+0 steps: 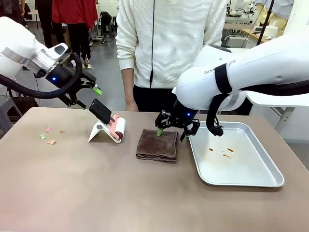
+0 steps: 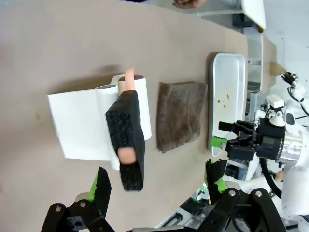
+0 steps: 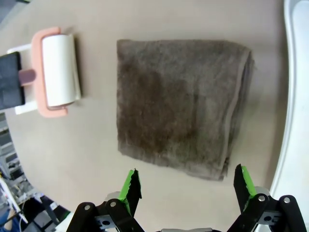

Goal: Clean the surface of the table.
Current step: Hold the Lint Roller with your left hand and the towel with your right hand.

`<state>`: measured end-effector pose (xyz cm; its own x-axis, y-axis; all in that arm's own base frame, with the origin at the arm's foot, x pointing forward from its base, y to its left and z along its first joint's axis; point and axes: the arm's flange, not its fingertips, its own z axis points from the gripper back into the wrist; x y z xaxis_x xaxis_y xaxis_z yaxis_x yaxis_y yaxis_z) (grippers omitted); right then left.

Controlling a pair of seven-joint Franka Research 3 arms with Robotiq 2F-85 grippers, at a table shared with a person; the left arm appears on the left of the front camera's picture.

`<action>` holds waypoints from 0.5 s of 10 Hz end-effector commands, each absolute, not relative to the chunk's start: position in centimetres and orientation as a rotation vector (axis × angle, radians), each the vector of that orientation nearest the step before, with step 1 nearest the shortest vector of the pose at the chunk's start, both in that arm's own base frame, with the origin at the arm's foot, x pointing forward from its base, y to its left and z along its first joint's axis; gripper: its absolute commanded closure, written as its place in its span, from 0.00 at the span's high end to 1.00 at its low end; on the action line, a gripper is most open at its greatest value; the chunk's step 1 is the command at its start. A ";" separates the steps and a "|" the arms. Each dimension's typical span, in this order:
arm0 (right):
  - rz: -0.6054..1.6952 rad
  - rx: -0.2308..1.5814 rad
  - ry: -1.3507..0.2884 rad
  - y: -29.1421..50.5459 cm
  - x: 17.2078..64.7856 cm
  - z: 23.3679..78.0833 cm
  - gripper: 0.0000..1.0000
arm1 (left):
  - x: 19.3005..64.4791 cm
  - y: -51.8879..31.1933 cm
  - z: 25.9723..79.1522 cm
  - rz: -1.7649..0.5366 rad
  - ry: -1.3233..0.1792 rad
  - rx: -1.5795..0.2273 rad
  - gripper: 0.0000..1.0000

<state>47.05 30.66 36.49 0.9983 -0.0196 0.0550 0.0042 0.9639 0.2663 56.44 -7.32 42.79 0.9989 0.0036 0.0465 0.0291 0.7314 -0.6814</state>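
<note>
Front view: table below right hand

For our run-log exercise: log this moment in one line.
left gripper: open, above lint roller; right gripper: open, over brown cloth; table: paper scraps

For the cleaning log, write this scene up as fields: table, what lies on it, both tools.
table: brown top, paper scraps near its left end
lint roller: on a white stand, left of the cloth
cloth: brown, folded, mid-table
tray: right of the cloth, orange specks inside
left tool: open, aimed at the roller's black handle
right tool: open, over the cloth
person: standing at the far side
</note>
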 end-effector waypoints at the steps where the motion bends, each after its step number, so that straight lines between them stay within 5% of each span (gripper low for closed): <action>1: -0.051 0.208 -0.073 32.3 49.0 35.8 1.00 | 57.4 -8.3 42.5 0.010 0.001 -0.699 1.00; 5: -0.090 0.167 -0.051 33.1 50.7 34.1 1.00 | 57.7 -9.7 41.4 0.001 0.074 -0.672 1.00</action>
<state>49.95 31.86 33.88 0.9979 -0.0510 0.0400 0.0413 0.9757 0.2151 57.17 -9.32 40.87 0.9991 -0.0193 -0.0382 -0.0094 0.7717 -0.6360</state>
